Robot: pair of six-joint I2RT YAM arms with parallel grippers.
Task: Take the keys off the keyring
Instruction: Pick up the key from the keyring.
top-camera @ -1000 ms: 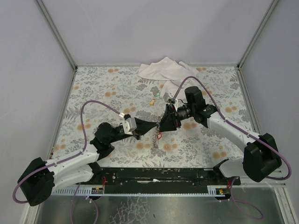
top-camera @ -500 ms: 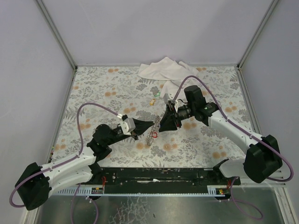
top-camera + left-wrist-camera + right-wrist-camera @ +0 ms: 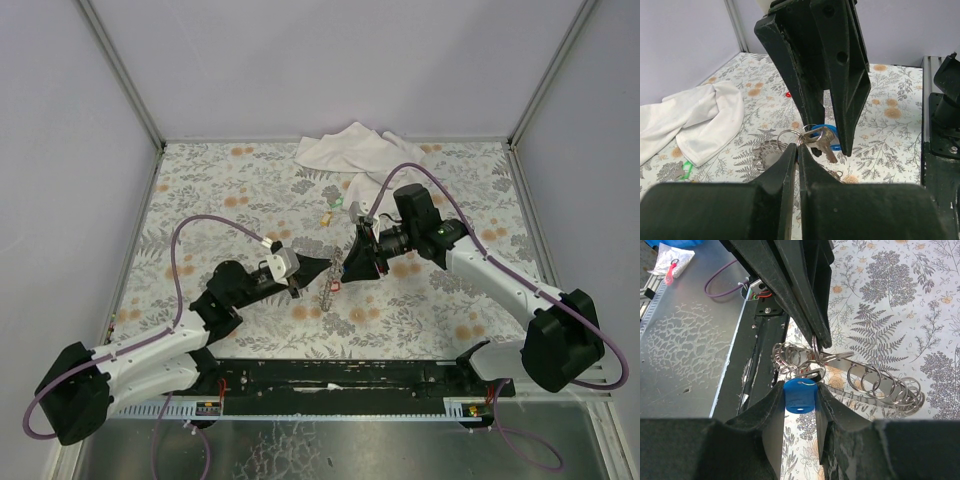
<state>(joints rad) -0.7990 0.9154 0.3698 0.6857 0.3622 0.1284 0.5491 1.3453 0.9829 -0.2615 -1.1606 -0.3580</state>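
Hanging above the middle of the counter [image 3: 200,190], between the two arms: the keyring [image 3: 327,290], a bunched run of silvery rings and links, with its lower end drooping toward the floral surface. Pinched at one ring by the left fingers [image 3: 322,266], pressed fully together on the thin wire. Threaded close beside that ring, a blue-headed key [image 3: 800,396], silver blade pointing down. Clamped by its head between the right fingers [image 3: 348,266], parted only as wide as the head. Tips of both sets of fingers nearly touching, facing each other across the ring.

Farther back on the counter, well apart from the keyring, a green-headed key [image 3: 686,170] lying loose just beside a crumpled white cloth [image 3: 350,150], and a brass-coloured key [image 3: 327,214] near it. Cloth heaped against the far edge.
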